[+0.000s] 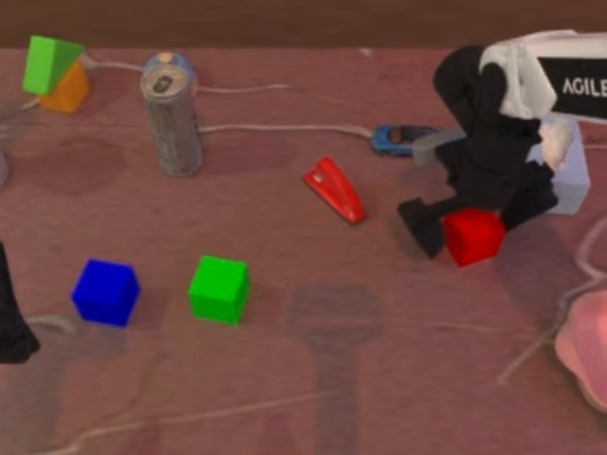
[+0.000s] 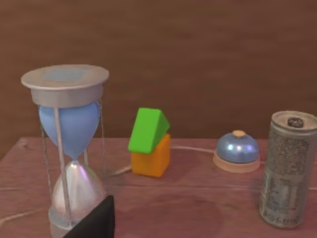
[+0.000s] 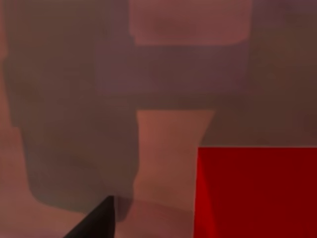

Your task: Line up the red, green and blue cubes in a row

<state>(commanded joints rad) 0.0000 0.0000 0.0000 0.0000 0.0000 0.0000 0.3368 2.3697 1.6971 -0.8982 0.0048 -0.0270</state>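
Observation:
The red cube (image 1: 477, 239) sits on the table at the right, and it fills the corner of the right wrist view as a red cube (image 3: 257, 193). My right gripper (image 1: 471, 226) is low over it and open. One black fingertip (image 3: 101, 220) stands apart from the cube's side with bare table between them; the other finger is hidden. The green cube (image 1: 218, 289) and the blue cube (image 1: 105, 292) rest side by side at the front left, a small gap between them. My left gripper (image 1: 13, 322) is parked at the left edge, open.
A red stapler (image 1: 335, 190) lies in the middle. A drinks can (image 1: 173, 114) and a lime wedge on an orange block (image 1: 52, 64) stand at the back left. A blue toy car (image 1: 398, 139), a pale box (image 1: 571, 185) and a pink object (image 1: 588, 351) are at the right. An hourglass (image 2: 69, 148) and a bell (image 2: 237, 151) stand near the left arm.

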